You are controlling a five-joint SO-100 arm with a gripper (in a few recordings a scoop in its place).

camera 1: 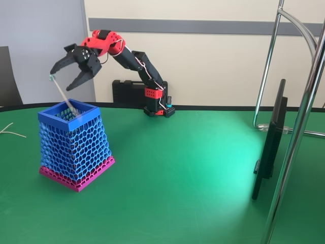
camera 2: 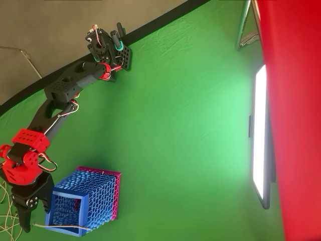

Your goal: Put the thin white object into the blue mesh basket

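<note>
The blue mesh basket (camera 1: 76, 145) stands on its magenta base at the left of the green table; in the overhead view the basket (camera 2: 85, 201) sits at the bottom left. My gripper (camera 1: 64, 79) hovers above its rim with the jaws partly open. The thin white object (camera 1: 61, 94) slants from just under the left fingertip (camera 1: 54, 70) down to the basket's rim, its lower end over the rim. From above, the thin white object (camera 2: 65, 227) lies across the basket's rim beside my gripper (camera 2: 35, 213). Whether the fingertip still touches the strip's head is unclear.
A forked white strand (camera 1: 10, 131) lies on the table left of the basket. A black case (camera 1: 129, 91) sits behind the arm's base. A dark monitor (camera 1: 269, 142) and chrome stand poles (camera 1: 299, 132) occupy the right side. Open green table (camera 1: 177, 178) spreads through the middle.
</note>
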